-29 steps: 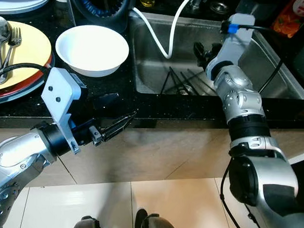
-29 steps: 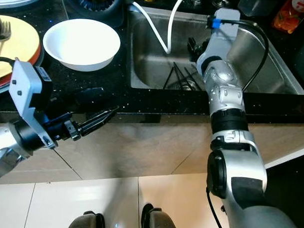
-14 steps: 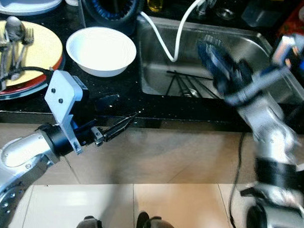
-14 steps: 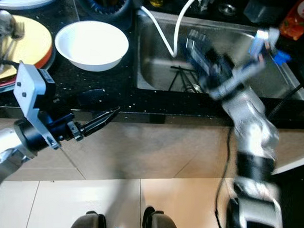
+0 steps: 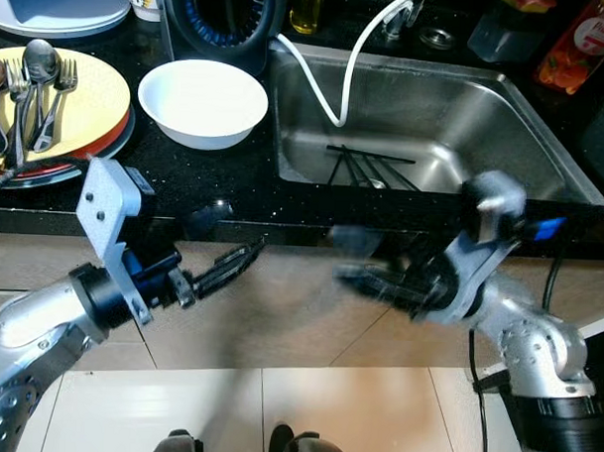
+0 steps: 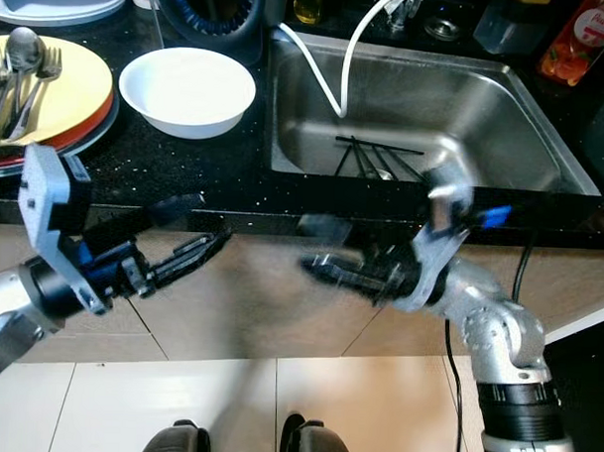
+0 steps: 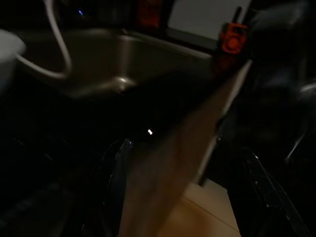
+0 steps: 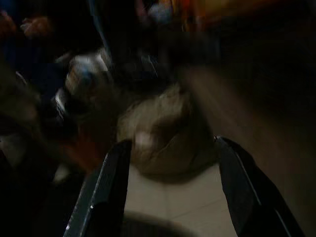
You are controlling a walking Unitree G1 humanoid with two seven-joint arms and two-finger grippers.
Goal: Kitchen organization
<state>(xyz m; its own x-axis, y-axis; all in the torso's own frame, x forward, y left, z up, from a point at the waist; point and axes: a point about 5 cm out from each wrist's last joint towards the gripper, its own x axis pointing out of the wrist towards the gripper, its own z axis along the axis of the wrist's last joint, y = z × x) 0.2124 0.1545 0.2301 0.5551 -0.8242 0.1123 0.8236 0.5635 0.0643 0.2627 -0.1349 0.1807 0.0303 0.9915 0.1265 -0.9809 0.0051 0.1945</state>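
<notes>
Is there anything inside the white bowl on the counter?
No, the white bowl sits empty on the black counter beside the sink.
</notes>
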